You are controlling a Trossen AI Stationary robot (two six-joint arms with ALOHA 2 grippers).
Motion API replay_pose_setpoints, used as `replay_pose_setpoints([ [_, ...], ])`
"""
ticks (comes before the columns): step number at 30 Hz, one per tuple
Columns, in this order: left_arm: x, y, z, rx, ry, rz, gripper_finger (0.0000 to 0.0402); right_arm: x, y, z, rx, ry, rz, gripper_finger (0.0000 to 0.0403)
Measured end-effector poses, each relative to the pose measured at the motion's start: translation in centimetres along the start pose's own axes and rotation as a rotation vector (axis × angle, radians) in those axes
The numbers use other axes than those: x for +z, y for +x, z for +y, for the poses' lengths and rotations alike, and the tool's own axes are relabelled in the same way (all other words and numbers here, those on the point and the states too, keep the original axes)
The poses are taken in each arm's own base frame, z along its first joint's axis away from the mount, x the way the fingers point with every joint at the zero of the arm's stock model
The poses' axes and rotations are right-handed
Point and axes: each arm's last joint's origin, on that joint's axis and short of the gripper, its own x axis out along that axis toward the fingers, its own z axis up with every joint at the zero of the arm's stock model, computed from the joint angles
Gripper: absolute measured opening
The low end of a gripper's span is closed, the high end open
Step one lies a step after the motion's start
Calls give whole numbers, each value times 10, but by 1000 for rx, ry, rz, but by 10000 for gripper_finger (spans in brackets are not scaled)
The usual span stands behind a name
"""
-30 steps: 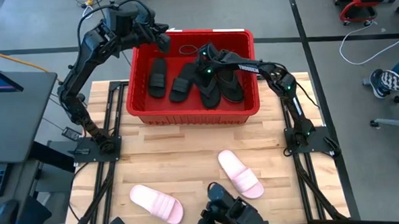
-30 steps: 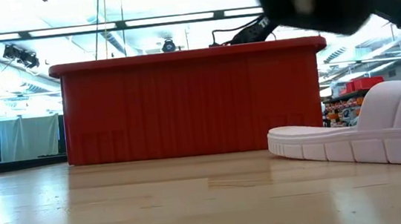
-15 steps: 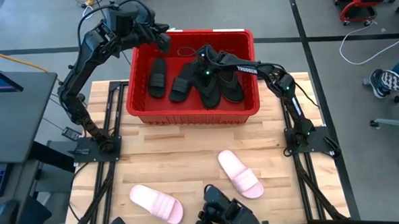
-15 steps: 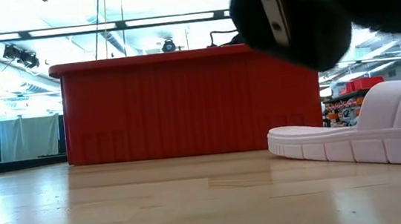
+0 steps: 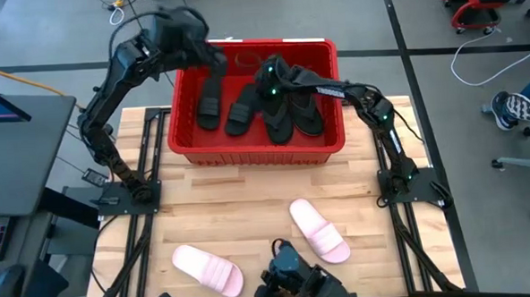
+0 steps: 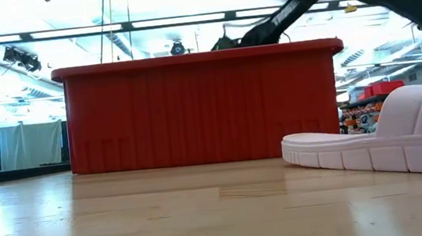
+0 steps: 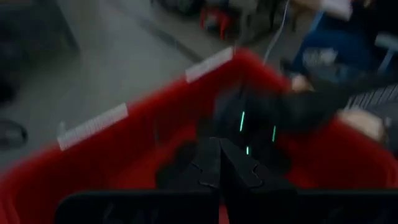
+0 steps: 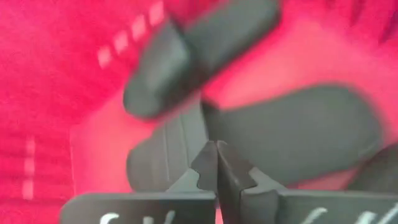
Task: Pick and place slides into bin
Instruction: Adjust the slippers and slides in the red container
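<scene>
Bin (image 5: 247, 149) is red, ribbed walls, white label strips on the rim. Four slides inside are all black: two wide-strap (image 5: 209, 99), two thong (image 5: 304, 113). Two slides out on the table are pale pink-white, one (image 5: 319, 228) near the middle, one (image 5: 207, 267) off to my left side. Table (image 5: 240, 203) is light wood planks. My arms are dark; green lights glow on my right gripper (image 5: 267, 81). My left gripper (image 5: 211, 52) is black too.
</scene>
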Motion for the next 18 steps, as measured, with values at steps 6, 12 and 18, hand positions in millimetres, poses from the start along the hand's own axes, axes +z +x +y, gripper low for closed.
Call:
replay_pose_setpoints([
  [6,-36,46,-7,-8,-13,165,5,44,-67,24,-45,-57,-175,0],
  [12,-80,123,-15,-301,-67,127,4,71,-154,64,-68,-148,-287,0],
  [18,-127,181,-2,-263,-153,289,3,70,-229,93,-177,-191,-302,0],
])
